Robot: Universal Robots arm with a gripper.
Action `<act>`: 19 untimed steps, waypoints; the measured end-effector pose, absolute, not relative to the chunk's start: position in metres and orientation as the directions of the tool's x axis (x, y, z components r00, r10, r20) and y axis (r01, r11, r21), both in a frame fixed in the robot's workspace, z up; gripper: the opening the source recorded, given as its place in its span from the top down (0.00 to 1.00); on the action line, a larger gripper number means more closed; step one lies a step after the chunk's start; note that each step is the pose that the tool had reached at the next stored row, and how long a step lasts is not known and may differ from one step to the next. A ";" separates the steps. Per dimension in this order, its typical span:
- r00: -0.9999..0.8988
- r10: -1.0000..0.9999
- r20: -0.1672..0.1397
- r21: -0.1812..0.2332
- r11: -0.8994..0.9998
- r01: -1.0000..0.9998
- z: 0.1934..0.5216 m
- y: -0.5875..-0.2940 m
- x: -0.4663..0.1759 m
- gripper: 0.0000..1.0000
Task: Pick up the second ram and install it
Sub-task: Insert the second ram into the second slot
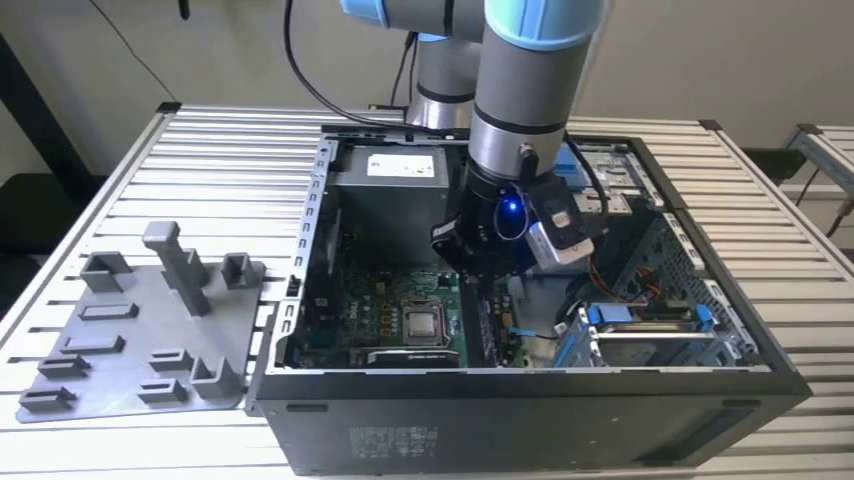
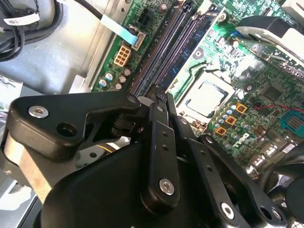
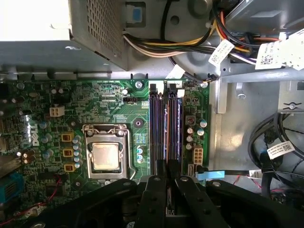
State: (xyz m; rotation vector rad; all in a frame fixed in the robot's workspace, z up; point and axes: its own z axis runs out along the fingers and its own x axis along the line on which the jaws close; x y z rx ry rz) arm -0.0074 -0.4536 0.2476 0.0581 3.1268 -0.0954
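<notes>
Claw (image 3: 167, 178) pinched narrow over mobo RAM slots (image 3: 165, 126) in first wrist view; ext view adds PC case (image 1: 534, 395).

An open computer case (image 1: 534, 390) is set on a slatted table (image 1: 227, 140); a fixture plate (image 1: 134, 350) is laid beside it, toward the exterior view's left; the motherboard (image 1: 387, 310) is seated inside the case; the gripper (image 1: 478, 262) is lowered over its memory slots (image 3: 166, 128), beside the processor socket (image 3: 105, 156).
</notes>
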 end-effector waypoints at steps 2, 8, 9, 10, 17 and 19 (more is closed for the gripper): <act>-0.999 0.037 -0.014 -0.060 0.997 0.038 0.246 -0.454 -0.007 0.86; -0.999 0.037 -0.014 -0.060 0.997 0.038 0.238 -0.453 -0.011 0.86; -0.999 0.037 -0.014 -0.060 0.997 0.038 0.237 -0.453 -0.011 0.86; -0.999 0.037 -0.014 -0.060 0.997 0.038 0.236 -0.453 -0.012 0.86; -0.999 0.037 -0.014 -0.060 0.997 0.038 0.232 -0.450 -0.012 0.86; -0.999 0.037 -0.014 -0.060 0.997 0.038 0.231 -0.450 -0.012 0.86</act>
